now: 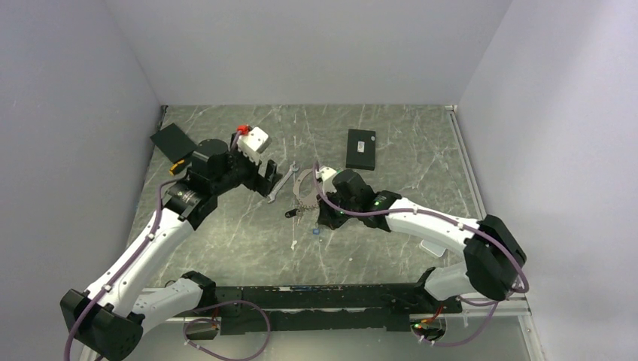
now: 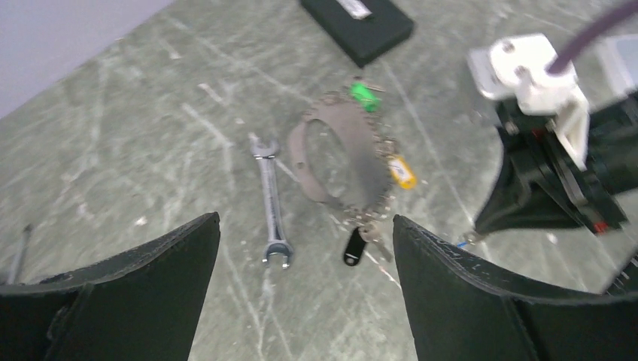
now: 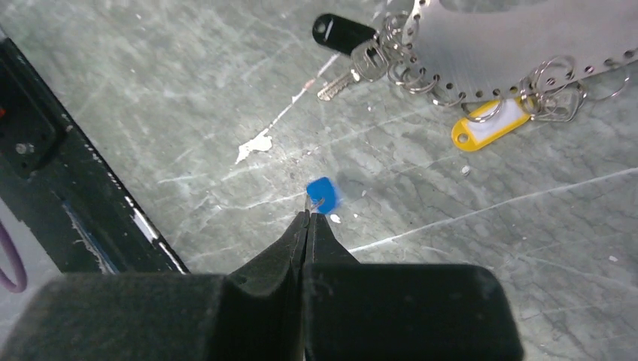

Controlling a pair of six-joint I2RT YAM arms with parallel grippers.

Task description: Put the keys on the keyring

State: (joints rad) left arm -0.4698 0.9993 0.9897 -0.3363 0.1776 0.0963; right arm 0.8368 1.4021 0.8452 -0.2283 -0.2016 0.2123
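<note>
The keyring (image 1: 304, 192) is a silver loop with small rings along its edge, lying mid-table. A black-tagged key (image 3: 342, 34), a yellow tag (image 3: 487, 125) and a green key (image 2: 365, 94) hang from the keyring (image 3: 511, 45). My right gripper (image 3: 308, 215) is shut just in front of it, pinching the metal end of a blue-headed key (image 3: 323, 194) at its tips. The blue key (image 1: 316, 232) is low over the table. My left gripper (image 2: 305, 219) hovers open and empty to the left of the keyring (image 2: 301, 162).
A silver wrench (image 2: 271, 199) lies just left of the keyring. A black box (image 1: 361, 148) sits behind it. A dark flat object (image 1: 171, 141) is at the far left corner. The black base rail (image 3: 90, 210) runs along the table's near edge.
</note>
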